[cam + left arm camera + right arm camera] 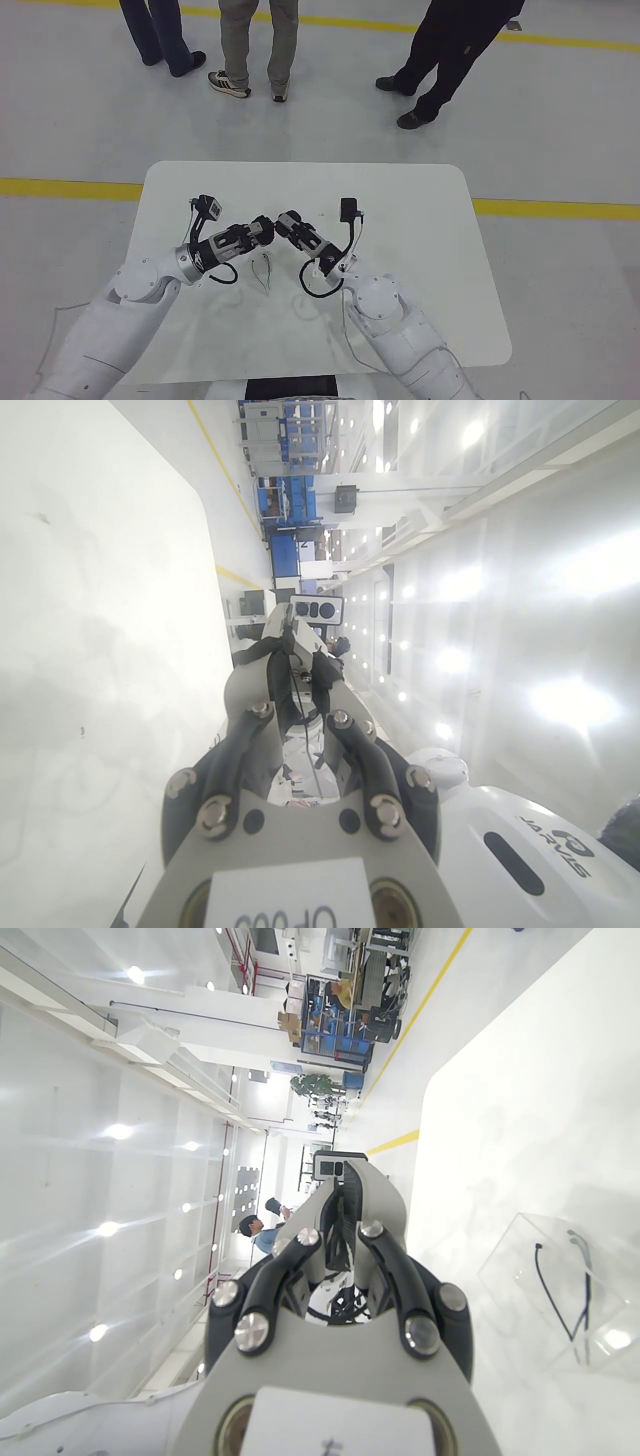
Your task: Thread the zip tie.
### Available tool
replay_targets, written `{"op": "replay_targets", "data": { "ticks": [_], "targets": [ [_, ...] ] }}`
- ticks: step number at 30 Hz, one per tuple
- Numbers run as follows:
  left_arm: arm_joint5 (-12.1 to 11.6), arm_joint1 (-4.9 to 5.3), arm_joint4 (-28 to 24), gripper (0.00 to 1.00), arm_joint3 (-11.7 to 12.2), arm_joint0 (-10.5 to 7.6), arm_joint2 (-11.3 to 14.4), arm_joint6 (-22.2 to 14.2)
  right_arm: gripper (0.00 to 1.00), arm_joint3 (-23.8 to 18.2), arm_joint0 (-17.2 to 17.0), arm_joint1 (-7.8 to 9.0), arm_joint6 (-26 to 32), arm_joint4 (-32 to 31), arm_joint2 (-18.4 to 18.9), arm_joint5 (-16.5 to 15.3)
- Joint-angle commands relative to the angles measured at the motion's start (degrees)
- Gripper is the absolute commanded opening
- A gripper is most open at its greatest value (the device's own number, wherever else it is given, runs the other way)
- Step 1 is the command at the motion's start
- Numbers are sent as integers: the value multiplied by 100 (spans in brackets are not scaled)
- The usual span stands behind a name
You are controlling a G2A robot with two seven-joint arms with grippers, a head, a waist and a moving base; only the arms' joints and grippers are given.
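Left gripper (262,229) and right gripper (286,221) meet tip to tip over the middle of the white table (420,300), almost touching. The left one's fingers stand a little apart; on the right one, the fingers are drawn together with no gap that we can see; whether anything thin is pinched between them we cannot tell. The black zip tie (546,1290) lies curved in a clear tray (520,1248) on the table, just on the robot's side of the meeting tips and apart from both grippers
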Motion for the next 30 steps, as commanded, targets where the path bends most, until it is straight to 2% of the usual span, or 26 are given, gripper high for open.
{"op": "replay_targets", "data": {
  "ticks": [1, 4, 9, 10, 11, 12, 13, 17, 20, 22, 26, 28, 30],
  "targets": [
    [0, 3, -2, 9, 5, -2, 7, 4, 0, -1, -5, -3, 14, -9, -3, -19],
    [0, 8, -2, 0, 12, -3, 16, 9, 0, -1, -7, -7, 32, -14, -2, -36],
    [0, 16, -10, 0, 19, -10, 34, 14, 0, -8, -18, -10, 65, -21, 15, -70],
    [0, 17, -16, 0, 22, -12, 38, 12, 4, -10, -20, -10, 80, -21, 17, -78],
    [0, 19, -23, 0, 25, -15, 43, 10, 27, -8, -22, -10, 105, -8, 22, -85],
    [0, 20, -27, 0, 27, -17, 47, 7, 87, -7, -23, -10, 117, 1, 28, -86],
    [0, 22, -29, 0, 26, -18, 49, 4, 100, -7, -29, -12, 122, 27, 31, -88],
    [0, 44, -49, 0, -16, 11, -13, -58, 100, -7, -49, -10, 201, 197, 96, -122],
    [0, 74, -204, 0, -45, 55, -107, -292, 100, 6, -44, 12, 473, 393, 211, -146],
    [9, 98, -434, 0, -65, 85, -187, -579, 100, 41, -30, 33, 887, 755, 309, -162],
    [264, 168, -558, 0, -16, 45, -349, -1127, 100, 199, 117, 89, 1942, 1397, 516, -79],
    [529, 216, -479, 0, 38, -41, -373, -1610, 100, 199, 117, 89, 1942, 1397, 516, -79],
    [574, 229, -425, 0, 54, -71, -392, -1675, 100, 199, 117, 89, 1942, 1397, 516, -79]
  ]
}}
